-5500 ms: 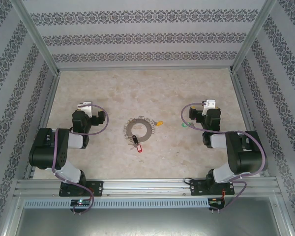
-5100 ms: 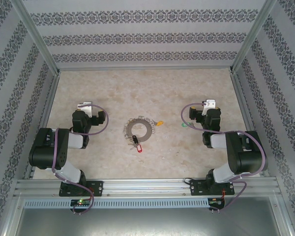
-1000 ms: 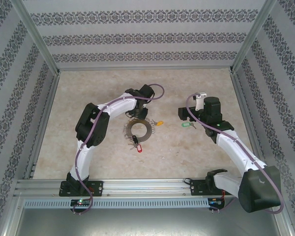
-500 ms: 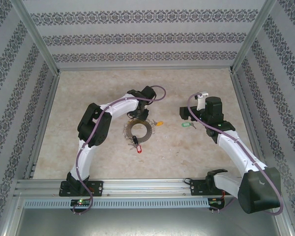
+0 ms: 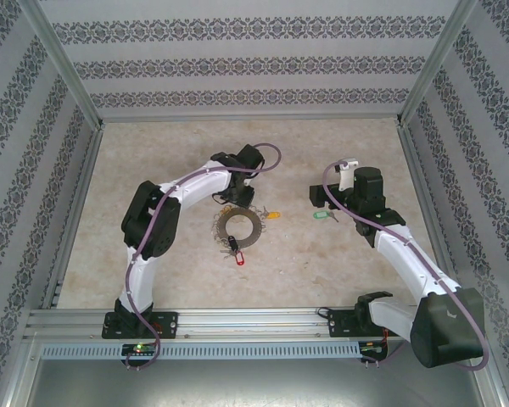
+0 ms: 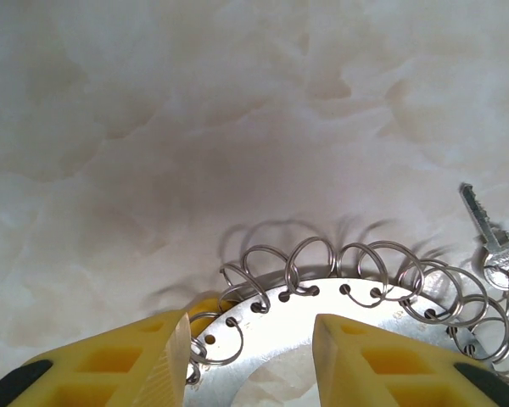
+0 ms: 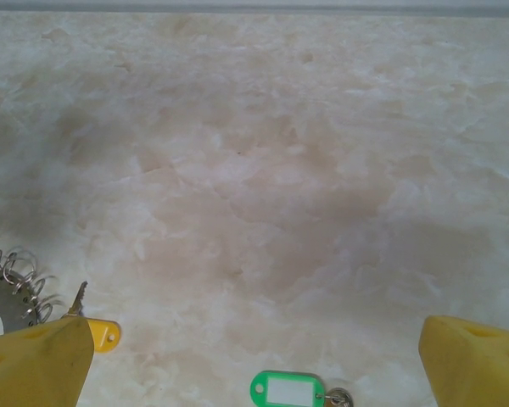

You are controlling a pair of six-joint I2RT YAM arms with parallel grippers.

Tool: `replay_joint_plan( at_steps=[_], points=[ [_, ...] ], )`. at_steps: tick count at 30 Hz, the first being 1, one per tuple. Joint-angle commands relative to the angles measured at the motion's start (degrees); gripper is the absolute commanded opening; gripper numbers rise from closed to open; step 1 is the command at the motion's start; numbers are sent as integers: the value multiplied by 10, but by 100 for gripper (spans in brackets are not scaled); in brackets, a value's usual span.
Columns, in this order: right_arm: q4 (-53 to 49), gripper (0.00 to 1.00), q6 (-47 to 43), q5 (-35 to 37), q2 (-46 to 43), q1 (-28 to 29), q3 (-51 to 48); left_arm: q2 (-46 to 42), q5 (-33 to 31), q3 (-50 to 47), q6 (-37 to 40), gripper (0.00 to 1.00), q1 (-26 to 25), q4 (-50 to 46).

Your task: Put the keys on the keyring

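Left end effector [image 6: 250, 339], spread, has dropped astride the far rim of the keyring [image 6: 356, 315] on the table [image 6: 237, 127]; right end effector [image 7: 254, 360], also spread, hovers above the green key [image 7: 287, 391]; yellow key [image 7: 104, 333] lies just beside the ring; only the left grasp seems imminent

The keyring [image 6: 276, 326], a flat grey ring fringed with wire loops, is laid flat on the tabletop [image 5: 153, 161]. The yellow-tagged key [image 5: 274, 213] is seen just beside its right edge. The green-tagged key [image 5: 321, 215] is set farther right, apart.
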Motion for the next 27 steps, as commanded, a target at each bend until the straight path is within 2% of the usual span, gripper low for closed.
replay_joint_plan(
  at_steps=[1,20,27],
  points=[
    [2,98,1,-8,3,-1,-2,-3,5,-1,-12,41,7,-15],
    [-4,98,-8,3,-6,-2,-4,53,-16,29,-32,33,0,-12],
    [-1,98,-10,6,-10,-3,-6,63,-26,38,-31,27,-2,-19]
  ],
)
